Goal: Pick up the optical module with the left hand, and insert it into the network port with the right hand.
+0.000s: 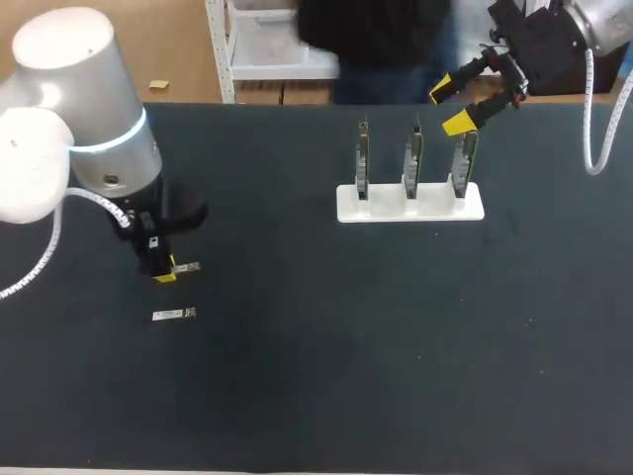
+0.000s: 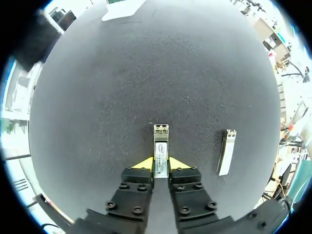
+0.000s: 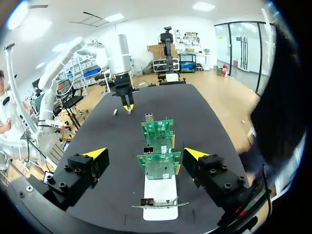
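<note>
A small silver optical module [image 2: 161,146] lies on the black table [image 2: 146,73], its rear end pinched between the yellow-tipped fingers of my left gripper [image 2: 161,165], which is shut on it from both sides. In the head view that gripper [image 1: 166,269] sits low at the table's left, the module [image 1: 188,267] sticking out beside it. A white stand [image 1: 409,203] carries three upright green circuit boards [image 3: 157,129], each with a metal network port [image 3: 148,150]. My right gripper [image 1: 450,107] hovers open above and behind the right-hand board, fingers wide on either side of the row.
A second optical module [image 1: 175,314] lies loose on the mat just in front of my left gripper, parallel to the held one [image 2: 226,152]. The stand's white base [image 3: 158,192] is below and in front of my right gripper.
</note>
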You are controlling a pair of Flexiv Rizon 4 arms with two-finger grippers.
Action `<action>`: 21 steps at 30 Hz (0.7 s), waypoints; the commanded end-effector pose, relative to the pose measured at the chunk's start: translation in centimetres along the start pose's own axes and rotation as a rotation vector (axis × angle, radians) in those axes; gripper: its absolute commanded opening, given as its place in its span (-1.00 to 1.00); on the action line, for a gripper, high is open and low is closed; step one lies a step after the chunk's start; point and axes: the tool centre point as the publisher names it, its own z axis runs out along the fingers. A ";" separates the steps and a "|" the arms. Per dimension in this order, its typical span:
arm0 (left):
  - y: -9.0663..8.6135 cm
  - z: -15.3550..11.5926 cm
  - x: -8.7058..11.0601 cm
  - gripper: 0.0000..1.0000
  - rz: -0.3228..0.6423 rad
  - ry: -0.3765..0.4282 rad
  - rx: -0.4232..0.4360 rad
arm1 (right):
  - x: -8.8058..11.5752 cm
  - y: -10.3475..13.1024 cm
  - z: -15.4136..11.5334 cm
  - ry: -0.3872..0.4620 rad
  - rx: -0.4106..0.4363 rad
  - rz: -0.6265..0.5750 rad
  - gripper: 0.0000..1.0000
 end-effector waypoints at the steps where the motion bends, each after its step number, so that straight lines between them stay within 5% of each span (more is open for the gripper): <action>1: 0.2 0.4 -0.7 -1.00 -0.003 -0.017 -0.001 | 0.0 0.2 0.0 0.000 0.005 0.000 1.00; 10: 2.0 -2.8 -4.0 -1.00 0.020 -0.137 -0.073 | 0.0 0.2 0.0 0.000 0.005 0.000 1.00; 21: 5.3 -7.6 -7.3 -1.00 -0.073 -0.424 -0.132 | 0.0 0.2 0.0 0.000 0.005 0.000 1.00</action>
